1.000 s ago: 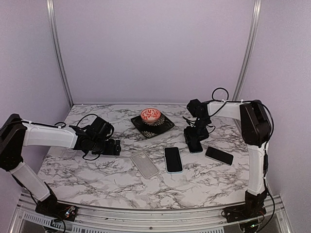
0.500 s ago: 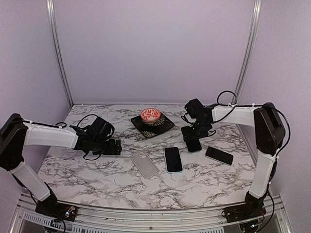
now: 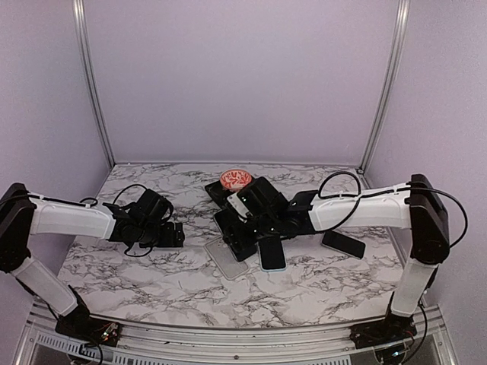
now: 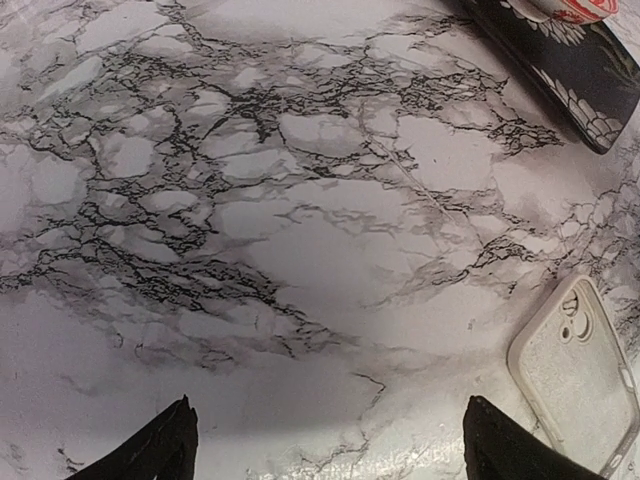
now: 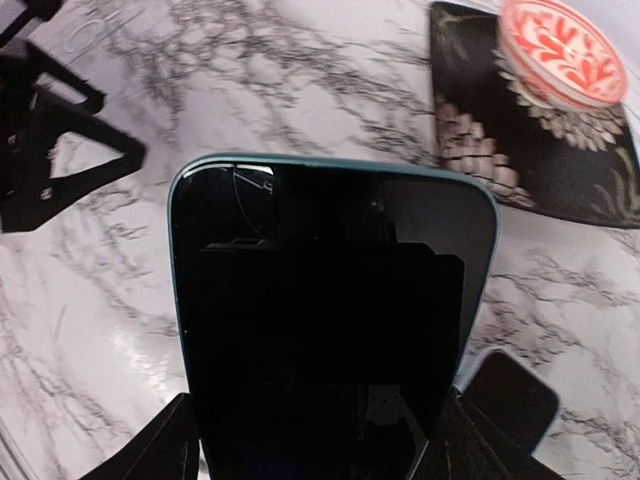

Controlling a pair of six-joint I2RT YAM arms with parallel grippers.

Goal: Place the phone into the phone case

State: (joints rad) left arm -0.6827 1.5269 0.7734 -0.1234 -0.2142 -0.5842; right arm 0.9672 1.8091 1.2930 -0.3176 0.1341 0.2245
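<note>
My right gripper (image 3: pixel 245 228) is shut on a black-screened phone with a teal edge (image 3: pixel 237 242) and holds it just above the far end of the pale translucent phone case (image 3: pixel 221 260), which lies flat on the marble table. In the right wrist view the phone (image 5: pixel 330 300) fills the middle, clamped between my fingers (image 5: pixel 175 445), and hides the case. My left gripper (image 3: pixel 176 234) is open and empty, low over the table to the left of the case. The case shows at the lower right of the left wrist view (image 4: pixel 580 390).
A second phone with a blue edge (image 3: pixel 272 251) lies right of the case. A dark phone (image 3: pixel 343 244) lies further right. A black patterned plate (image 3: pixel 262 192) with a red bowl (image 3: pixel 236 179) stands at the back centre; it also shows in the right wrist view (image 5: pixel 520 150).
My right arm has swung left from the right side of the table, carrying the phone to just above the case. My left gripper has shifted slightly.
</note>
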